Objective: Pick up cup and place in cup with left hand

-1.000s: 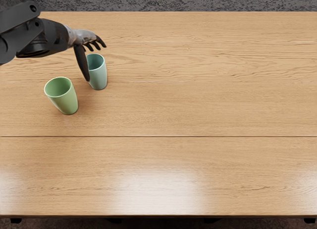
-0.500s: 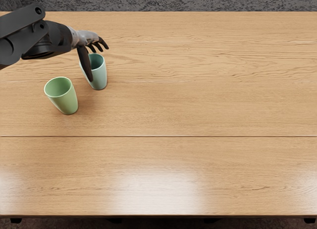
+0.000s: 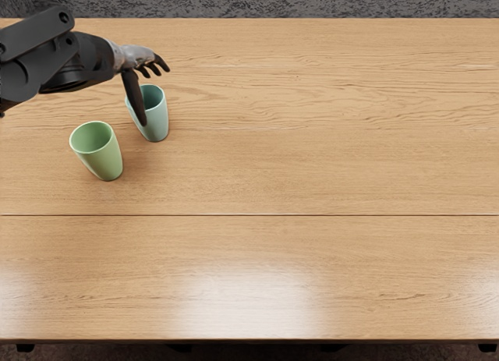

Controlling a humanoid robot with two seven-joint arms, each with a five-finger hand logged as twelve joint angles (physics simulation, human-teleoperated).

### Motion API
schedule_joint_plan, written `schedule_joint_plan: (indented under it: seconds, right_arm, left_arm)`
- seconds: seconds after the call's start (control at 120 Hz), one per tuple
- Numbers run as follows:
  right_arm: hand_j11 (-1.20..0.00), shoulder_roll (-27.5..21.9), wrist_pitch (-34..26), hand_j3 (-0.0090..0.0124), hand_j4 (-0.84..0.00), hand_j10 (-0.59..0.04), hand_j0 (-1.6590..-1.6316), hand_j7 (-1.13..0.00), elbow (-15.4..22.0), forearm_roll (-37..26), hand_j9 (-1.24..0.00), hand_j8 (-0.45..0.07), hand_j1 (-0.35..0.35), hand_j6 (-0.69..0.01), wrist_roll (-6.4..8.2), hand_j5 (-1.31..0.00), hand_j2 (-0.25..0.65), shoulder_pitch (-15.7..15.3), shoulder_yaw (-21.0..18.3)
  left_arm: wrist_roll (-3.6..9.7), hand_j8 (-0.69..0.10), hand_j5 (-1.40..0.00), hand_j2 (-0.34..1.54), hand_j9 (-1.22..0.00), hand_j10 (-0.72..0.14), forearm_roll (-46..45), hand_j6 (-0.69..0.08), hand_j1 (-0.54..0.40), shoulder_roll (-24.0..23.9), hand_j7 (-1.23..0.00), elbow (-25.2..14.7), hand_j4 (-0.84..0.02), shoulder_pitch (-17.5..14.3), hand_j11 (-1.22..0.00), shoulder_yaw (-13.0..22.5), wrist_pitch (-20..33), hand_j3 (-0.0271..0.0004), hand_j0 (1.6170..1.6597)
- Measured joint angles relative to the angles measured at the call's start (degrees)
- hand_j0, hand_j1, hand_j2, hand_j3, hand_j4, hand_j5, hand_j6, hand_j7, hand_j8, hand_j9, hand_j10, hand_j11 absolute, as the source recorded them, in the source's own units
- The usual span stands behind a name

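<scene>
The lone head view looks down at a slant across the table [image 3: 312,182]

Green cup [image 3: 105,158], teal cup [image 3: 159,119] on table [image 3: 312,174]

- Bench [image 3: 327,170]: pale tan wood, spanning the view from left edge to right, its planks running sideways.
- Grain [image 3: 257,104]: wavy, most marked toward the far side of the bench.
- Seam [image 3: 312,215]: one thin dark line straight across the bench; fainter lines run beyond it.
- Glare [image 3: 245,299]: a whitish patch near the middle of the near side, with weaker patches at the left and right edges of the view.
- Backdrop [image 3: 273,2]: mottled dark grey, rough-looking, along the top.
- Strip [image 3: 257,354]: dark brown, below the near edge.
- Black pieces [image 3: 26,348]: under that edge, partly hidden.
</scene>
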Motion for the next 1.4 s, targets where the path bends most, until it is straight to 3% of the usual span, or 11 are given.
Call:
schedule_joint_plan:
  seconds: [0.117,0.342,0.783,0.925,1.083,1.217,1.4]
  right_arm:
    - [0.00,0.0,0.0,0.0000,-0.001,-0.001,-1.6581,0.00,0.0,0.0,0.00,-0.001,-0.349,-0.001,0.00,0.00,0.000,0.0,0.0]
    - [0.00,0.0,0.0,0.0000,-0.001,-0.001,-1.6581,0.00,0.0,0.0,0.00,-0.001,-0.349,-0.001,0.00,0.00,0.000,0.0,0.0]
    - [0.00,0.0,0.0,0.0000,-0.001,-0.001,-1.6581,0.00,0.0,0.0,0.00,-0.001,-0.349,-0.001,0.00,0.00,0.000,0.0,0.0]
    - [0.00,0.0,0.0,0.0000,-0.001,-0.001,-1.6581,0.00,0.0,0.0,0.00,-0.001,-0.349,-0.001,0.00,0.00,0.000,0.0,0.0]
    - [0.00,0.0,0.0,0.0000,-0.001,-0.001,-1.6581,0.00,0.0,0.0,0.00,-0.001,-0.349,-0.001,0.00,0.00,0.000,0.0,0.0]
    - [0.00,0.0,0.0,0.0000,-0.001,-0.001,-1.6581,0.00,0.0,0.0,0.00,-0.001,-0.349,-0.001,0.00,0.00,0.000,0.0,0.0]
    - [0.00,0.0,0.0,0.0000,-0.001,-0.001,-1.6581,0.00,0.0,0.0,0.00,-0.001,-0.349,-0.001,0.00,0.00,0.000,0.0,0.0]
  left_arm:
    - [-1.11,-0.175,-0.22,0.04,-0.22,-0.175,0.0,-0.176,0.143,-0.4,-0.22,1.3,-0.175,0.4,-0.22,1.2,0.6,0.0000,1.6581]
    - [-1.78,-0.182,-0.23,0.04,-0.23,-0.181,0.0,-0.182,0.135,-1.0,-0.23,2.5,-0.182,0.4,-0.23,3.0,1.0,0.0000,1.6581]
    - [-1.82,-0.281,-0.36,0.06,-0.36,-0.281,0.0,-0.283,0.014,-1.7,-0.36,2.6,-0.282,1.0,-0.36,3.7,1.1,0.0000,1.6581]
    - [-1.83,-0.217,-0.40,0.07,-0.43,-0.342,0.3,-0.288,-0.036,-2.2,-0.40,2.7,-0.363,1.2,-0.42,3.9,1.3,0.0000,1.6580]
    - [-1.82,-0.219,-0.46,0.09,-0.49,-0.329,0.3,-0.273,-0.098,-2.3,-0.48,2.7,-0.424,1.2,-0.49,4.3,1.5,0.0000,1.6579]
    - [-1.83,-0.293,-0.51,0.10,-0.55,-0.427,0.2,-0.339,-0.147,-2.3,-0.53,2.6,-0.473,1.1,-0.55,4.9,1.7,0.0000,1.6579]
    - [-1.76,-0.278,-0.57,0.12,-0.60,-0.395,0.1,-0.308,-0.157,-2.6,-0.58,2.6,-0.492,1.0,-0.60,5.1,1.7,0.0000,1.6571]
